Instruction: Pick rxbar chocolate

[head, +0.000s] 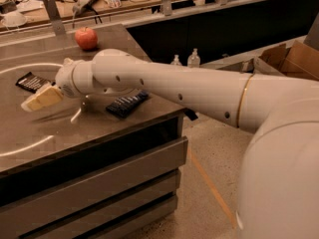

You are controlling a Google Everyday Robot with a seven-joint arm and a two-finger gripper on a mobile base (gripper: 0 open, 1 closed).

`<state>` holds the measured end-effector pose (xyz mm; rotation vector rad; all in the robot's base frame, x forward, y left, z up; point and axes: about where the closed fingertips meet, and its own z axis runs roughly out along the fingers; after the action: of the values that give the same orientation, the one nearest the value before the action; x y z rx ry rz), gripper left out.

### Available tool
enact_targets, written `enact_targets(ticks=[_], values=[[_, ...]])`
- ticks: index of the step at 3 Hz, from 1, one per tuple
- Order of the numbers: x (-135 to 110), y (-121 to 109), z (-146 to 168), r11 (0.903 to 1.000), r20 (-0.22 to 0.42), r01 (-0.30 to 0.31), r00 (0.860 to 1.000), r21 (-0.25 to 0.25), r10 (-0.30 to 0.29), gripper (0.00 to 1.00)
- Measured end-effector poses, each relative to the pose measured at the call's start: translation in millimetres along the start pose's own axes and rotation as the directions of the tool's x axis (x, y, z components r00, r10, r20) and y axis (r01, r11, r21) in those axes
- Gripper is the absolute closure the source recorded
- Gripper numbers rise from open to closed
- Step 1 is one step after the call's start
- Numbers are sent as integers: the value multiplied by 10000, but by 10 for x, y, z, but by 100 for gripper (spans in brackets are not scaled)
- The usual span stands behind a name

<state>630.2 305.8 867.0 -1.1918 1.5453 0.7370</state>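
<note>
Nearest the camera, got the robot's fat white arm (199, 88) stretching in from the right, out over a dark metal table (99, 133) with drawer fronts. Following it along lands on the gripper (42, 97), pale cream, hanging low over the tabletop at the left of the shot. It's open. Right of the gripper, tucked under the arm: 1 dark blue bar (127, 103) lying flat. Just behind the gripper and a touch left: the rxbar chocolate (32, 81), black wrapper, flat on the table, near corner hidden by the gripper, so no telling whether touching. Further back and right of the gripper, 1 red apple (86, 38). Way beyond the gripper, 2 clear bottles (194, 59) past the table's far edge, plus a cluttered bench (144, 6).
</note>
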Motion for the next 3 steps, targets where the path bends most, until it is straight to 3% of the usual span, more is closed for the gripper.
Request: enact_targets(ticks=[1,3], values=[[76,-11,285,9995,58,-293,9996,-85,293,2],[203,-4,467,9949,298,-1004,9945,47,1002,47]])
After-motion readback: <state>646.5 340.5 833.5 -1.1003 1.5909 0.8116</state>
